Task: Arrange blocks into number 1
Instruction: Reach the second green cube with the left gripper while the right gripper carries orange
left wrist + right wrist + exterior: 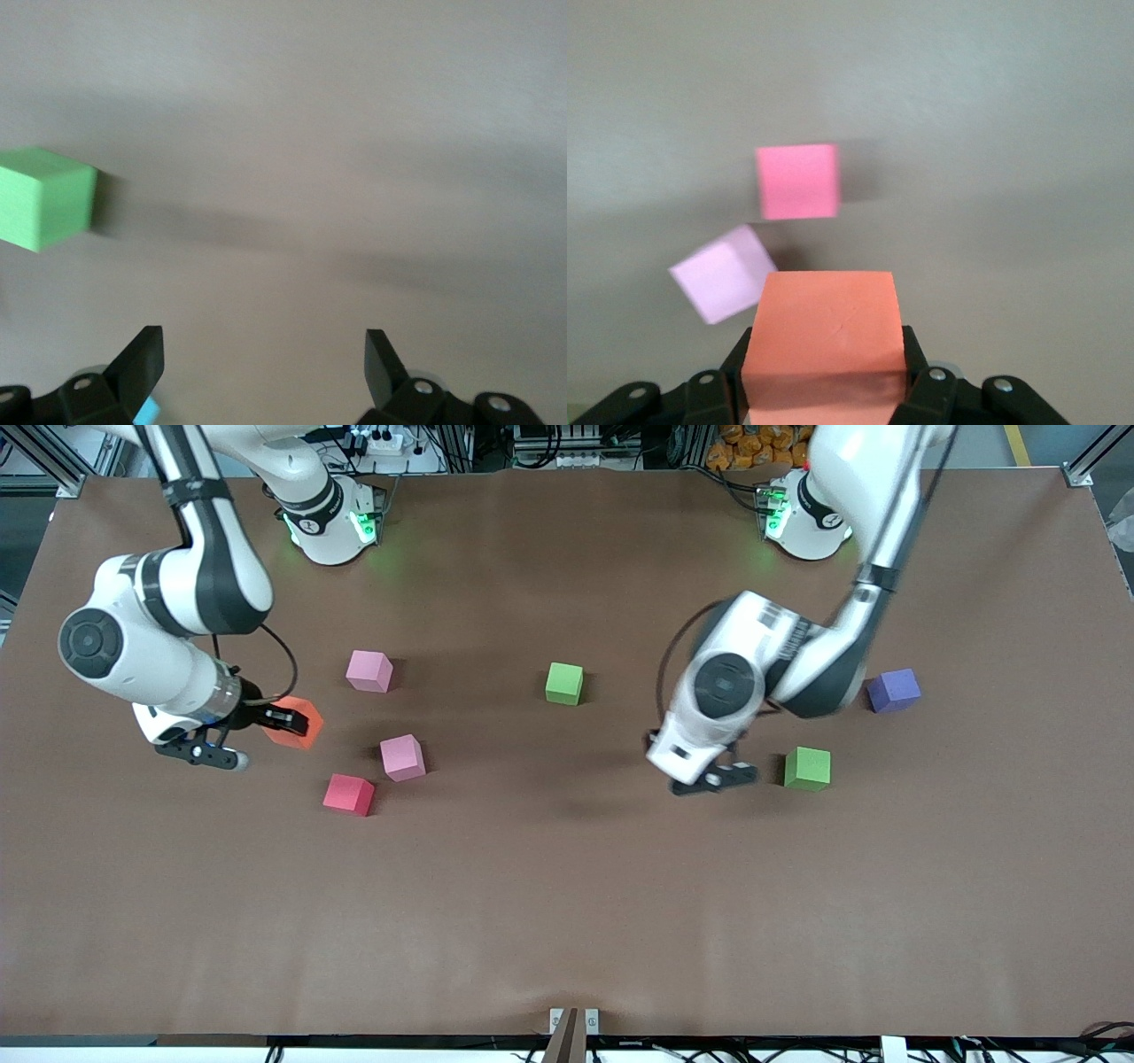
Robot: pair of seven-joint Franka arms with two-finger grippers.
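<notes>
While both arms reach over the brown worktop, the scene reads as follows.

Right gripper: at the right arm's end of the worktop, jaws pinching the orange block from both sides.
Right wrist view: the orange block fills the space between the fingers; past it sit the red block and a pink cube, close together. The orange block is lifted off the worktop.
Left gripper: well above the worktop toward the left arm's end, beside a green block, jaws spread wide and holding nothing.
Left wrist view: bare worktop between the two fingertips, the green block off to one side and apart from them. A sliver of light blue shows by one finger; the front view does not show it.
Second green block: near the middle of the worktop, alone.
Purple block: nearest the left arm's end, partly covered by the left arm, farther from the front camera than the green block beside the gripper.
Red block: nearer the front camera than the orange block, just beside a pink cube.
Second pink cube: farther from the front camera than the first, seen in the front view only.
</notes>
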